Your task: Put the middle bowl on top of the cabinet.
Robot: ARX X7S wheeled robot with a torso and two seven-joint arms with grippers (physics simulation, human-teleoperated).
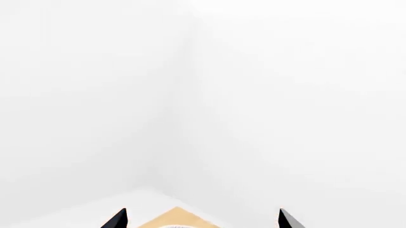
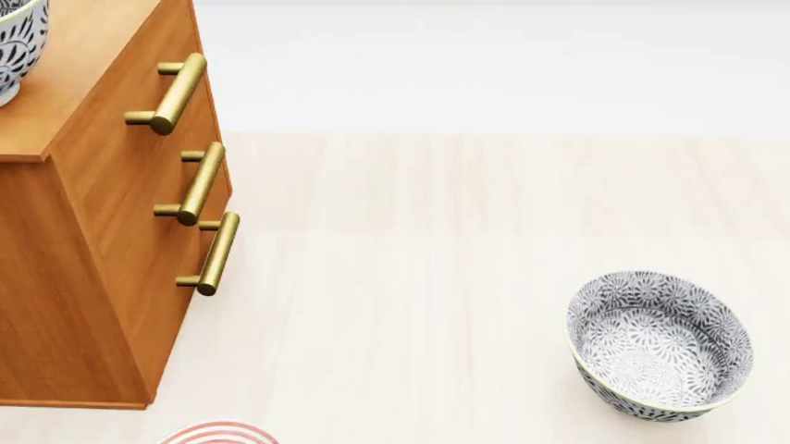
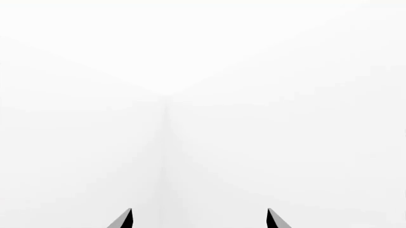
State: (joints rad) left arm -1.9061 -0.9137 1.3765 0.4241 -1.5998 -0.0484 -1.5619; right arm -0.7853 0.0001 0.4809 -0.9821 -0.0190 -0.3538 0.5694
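The middle bowl [image 2: 15,42] sits on the cabinet [image 2: 87,185] top well in from its edges; both grippers' fingers [image 1: 117,219] [image 3: 123,219] are spread, empty — the bowl stands securely

Cabinet [image 2: 87,231]: at the left of the head view, standing on the table [image 2: 432,259], its handled front [image 2: 198,182] turned toward the right. Bowl [image 2: 15,42]: on the cabinet's top at the far left edge of the view, partly cut off; a second bowl [image 2: 660,344]: on the table at the near right, well apart from the cabinet. Round ringed item [image 2: 222,433]: at the near edge, just before the cabinet's corner, mostly out of view.
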